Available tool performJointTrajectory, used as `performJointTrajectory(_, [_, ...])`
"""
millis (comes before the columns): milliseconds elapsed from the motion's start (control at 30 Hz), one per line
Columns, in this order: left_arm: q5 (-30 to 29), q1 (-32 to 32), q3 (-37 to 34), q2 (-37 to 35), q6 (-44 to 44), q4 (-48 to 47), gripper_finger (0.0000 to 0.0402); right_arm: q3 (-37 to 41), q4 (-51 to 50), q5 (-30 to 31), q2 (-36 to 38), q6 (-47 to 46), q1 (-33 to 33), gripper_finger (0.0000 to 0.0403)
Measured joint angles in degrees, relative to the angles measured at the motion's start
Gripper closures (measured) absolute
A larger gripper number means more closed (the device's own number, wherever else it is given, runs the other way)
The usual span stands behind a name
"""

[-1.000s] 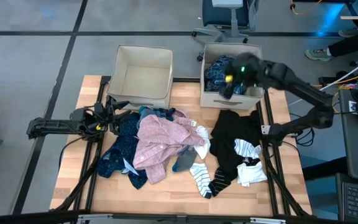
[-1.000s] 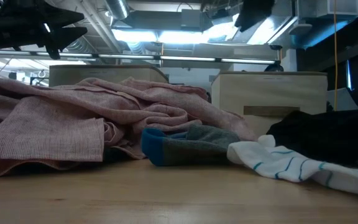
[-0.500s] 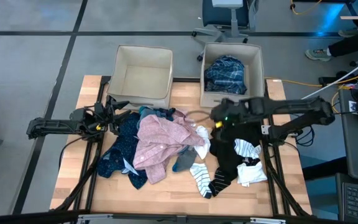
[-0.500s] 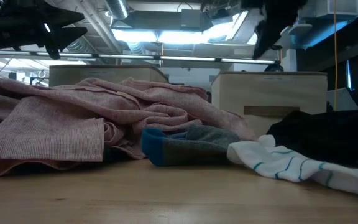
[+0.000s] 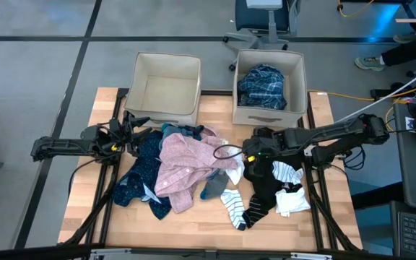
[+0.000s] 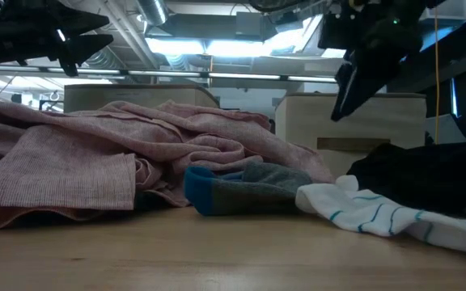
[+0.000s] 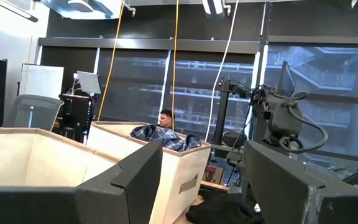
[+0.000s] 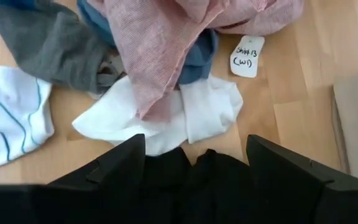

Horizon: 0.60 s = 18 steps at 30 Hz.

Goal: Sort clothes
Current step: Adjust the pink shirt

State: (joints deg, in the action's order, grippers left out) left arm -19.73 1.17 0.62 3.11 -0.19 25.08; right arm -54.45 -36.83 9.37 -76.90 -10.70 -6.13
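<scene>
While the left gripper (image 5: 131, 135) waits with fingers spread by the navy top (image 5: 139, 170), the right gripper (image 5: 248, 153) hovers, fingers wide, black garment (image 8: 185, 171) between them, white piece (image 8: 166, 118) just beyond.

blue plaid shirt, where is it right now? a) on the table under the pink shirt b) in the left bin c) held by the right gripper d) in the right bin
d: the blue plaid shirt lies inside the right bin, while the left bin shows only its bare beige inside.

"Shirt 13 (W)" on paper tag (image 8: 247, 56)
</scene>
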Motion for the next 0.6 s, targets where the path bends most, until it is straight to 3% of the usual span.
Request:
performJointTrajectory(233, [0.0,-0.01,0.0,0.0,-0.46,-0.69,0.0184,1.68,14.5,0.0,-3.2,2.91,0.0,0.0121])
performJointTrajectory(600, [0.0,-0.02,0.0,0.15,-0.85,-0.61,0.0184,1.2,42.22,-3.45,-15.97,16.79,0.02,0.0121])
